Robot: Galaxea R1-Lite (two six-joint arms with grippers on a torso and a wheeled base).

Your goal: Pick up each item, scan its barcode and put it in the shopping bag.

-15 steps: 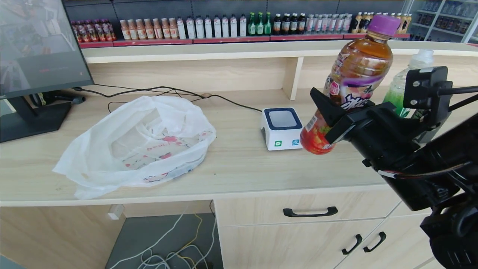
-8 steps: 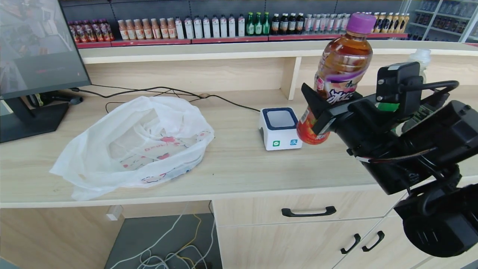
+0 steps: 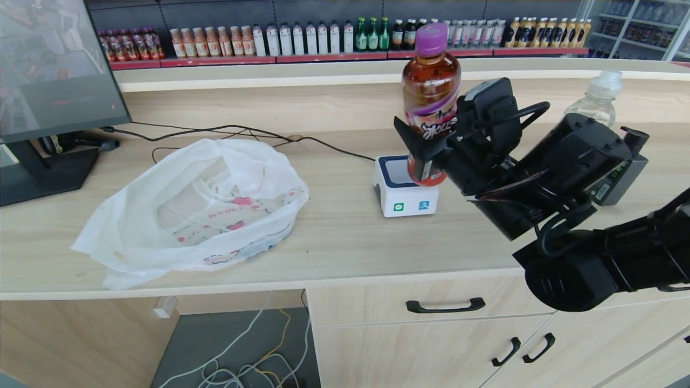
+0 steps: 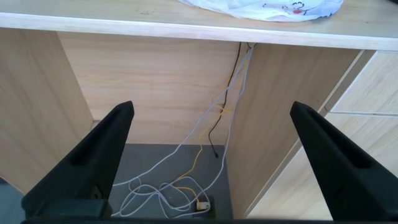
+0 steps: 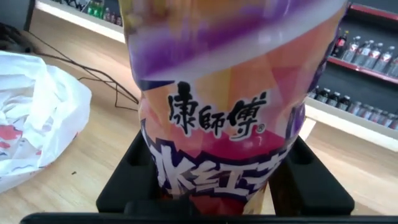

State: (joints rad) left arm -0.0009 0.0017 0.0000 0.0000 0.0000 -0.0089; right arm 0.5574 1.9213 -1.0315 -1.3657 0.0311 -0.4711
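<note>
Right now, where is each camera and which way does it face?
Head: on the head, forward-down over the counter; right pincer grips the bottle at the scanner.
Left wrist: before the counter's front, facing cables underneath, past the open left pincer.
Right wrist: behind its pincer, facing the bottle's label.
All share the shopping bag.

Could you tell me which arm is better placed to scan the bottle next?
Right. The right end effector is shut on the bottle, upright at the scanner; the left end effector is open in front of the counter, holding nothing.
</note>
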